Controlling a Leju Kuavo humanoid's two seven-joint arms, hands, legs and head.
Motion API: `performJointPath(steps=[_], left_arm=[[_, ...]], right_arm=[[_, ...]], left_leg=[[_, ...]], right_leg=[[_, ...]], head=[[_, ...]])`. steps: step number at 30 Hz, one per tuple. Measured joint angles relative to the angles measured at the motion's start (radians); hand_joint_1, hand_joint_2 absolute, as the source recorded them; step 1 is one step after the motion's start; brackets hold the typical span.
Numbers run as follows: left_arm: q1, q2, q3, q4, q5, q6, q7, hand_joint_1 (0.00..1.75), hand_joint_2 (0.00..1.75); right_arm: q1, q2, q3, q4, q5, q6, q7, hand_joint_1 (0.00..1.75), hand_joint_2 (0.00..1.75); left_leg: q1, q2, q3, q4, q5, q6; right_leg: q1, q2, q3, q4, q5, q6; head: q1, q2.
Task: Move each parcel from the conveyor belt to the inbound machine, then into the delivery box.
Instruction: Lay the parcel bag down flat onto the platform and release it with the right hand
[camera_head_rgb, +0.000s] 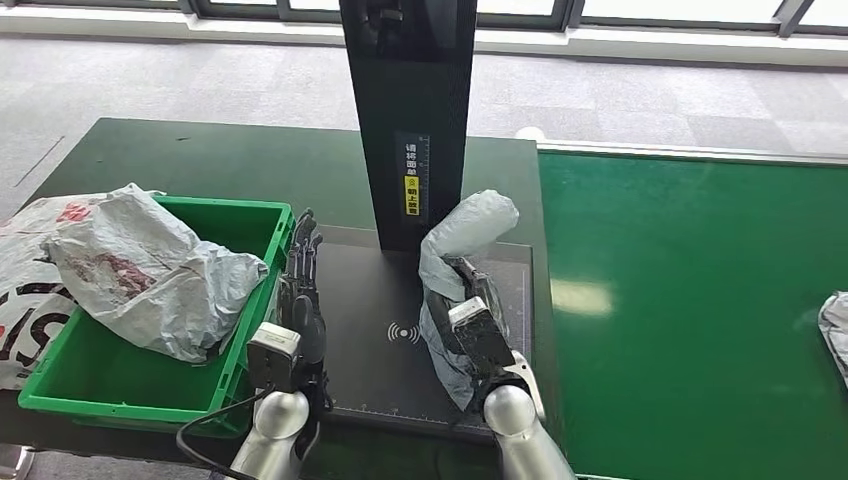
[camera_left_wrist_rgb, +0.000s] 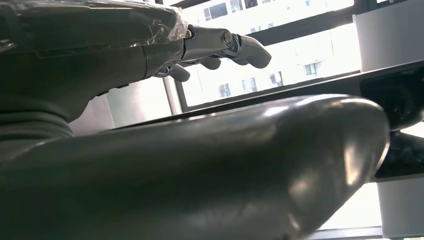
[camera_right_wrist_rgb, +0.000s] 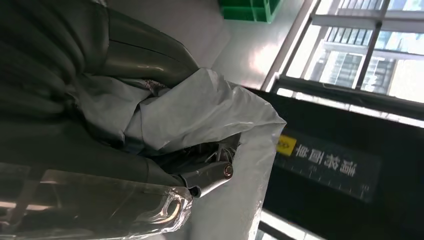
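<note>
A grey plastic-wrapped parcel (camera_head_rgb: 462, 240) stands on end over the black scanning plate (camera_head_rgb: 370, 370) of the inbound machine, beside its dark upright column (camera_head_rgb: 410, 110). My right hand (camera_head_rgb: 470, 305) grips the parcel from the side; in the right wrist view the parcel (camera_right_wrist_rgb: 210, 112) is wrapped by my fingers (camera_right_wrist_rgb: 212, 175). My left hand (camera_head_rgb: 300, 280) lies empty on the plate's left edge next to the green delivery box (camera_head_rgb: 130, 395), fingers stretched out; the left wrist view shows those fingers (camera_left_wrist_rgb: 235, 42) extended. Another grey parcel (camera_head_rgb: 835, 335) lies on the green conveyor belt (camera_head_rgb: 690, 300) at the right edge.
The green delivery box holds a large crumpled white bag with red print (camera_head_rgb: 150, 270). A second white bag (camera_head_rgb: 25, 290) hangs over its left side. The dark table (camera_head_rgb: 200, 160) extends behind the box.
</note>
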Motion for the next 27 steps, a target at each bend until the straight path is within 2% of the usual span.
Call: performJointPath(steps=[6,14,15,18,19,27], left_arm=[[-0.009,0.000,-0.012,0.015,0.011,0.023,0.000,0.00,0.00],[-0.011,0.001,-0.013,0.016,0.012,0.029,0.000,0.00,0.00],[-0.013,0.001,-0.013,0.016,0.011,0.029,0.000,0.00,0.00],[-0.015,0.001,-0.013,0.019,0.010,0.028,0.000,0.00,0.00],[-0.016,0.001,-0.013,0.021,0.010,0.028,0.000,0.00,0.00],[-0.020,0.002,-0.013,0.024,0.010,0.027,0.000,0.00,0.00]], right_arm=[[-0.145,0.040,0.118,0.201,-0.082,-0.029,0.014,1.75,1.75],[-0.206,0.053,0.180,0.294,-0.110,-0.025,0.030,1.75,1.75],[-0.211,0.054,0.182,0.302,-0.114,-0.025,0.030,1.49,1.75],[-0.220,0.055,0.189,0.319,-0.117,-0.024,0.030,0.44,1.75],[-0.222,0.055,0.192,0.322,-0.117,-0.025,0.031,0.35,1.75],[-0.223,0.055,0.209,0.338,-0.106,-0.039,0.037,0.35,1.75]], left_leg=[[0.000,0.000,0.000,0.000,0.000,0.000],[0.000,0.000,0.000,0.000,0.000,0.000],[0.000,0.000,0.000,0.000,0.000,0.000],[0.000,0.000,0.001,0.000,0.000,0.000],[0.000,0.001,0.001,0.000,0.000,0.000],[0.000,0.001,0.001,0.000,0.000,0.000]], right_leg=[[0.000,0.000,0.000,0.000,0.000,0.000],[0.000,0.000,-0.001,0.000,0.000,0.000],[0.000,0.000,0.000,0.000,0.000,0.000],[0.000,0.000,0.000,0.000,0.000,0.000],[0.000,0.001,0.000,0.000,0.001,0.000],[0.000,0.001,0.000,0.000,0.001,0.000]], head=[[0.000,0.000],[0.000,0.000],[0.000,0.000],[0.000,0.000],[0.000,0.000],[0.000,0.000]])
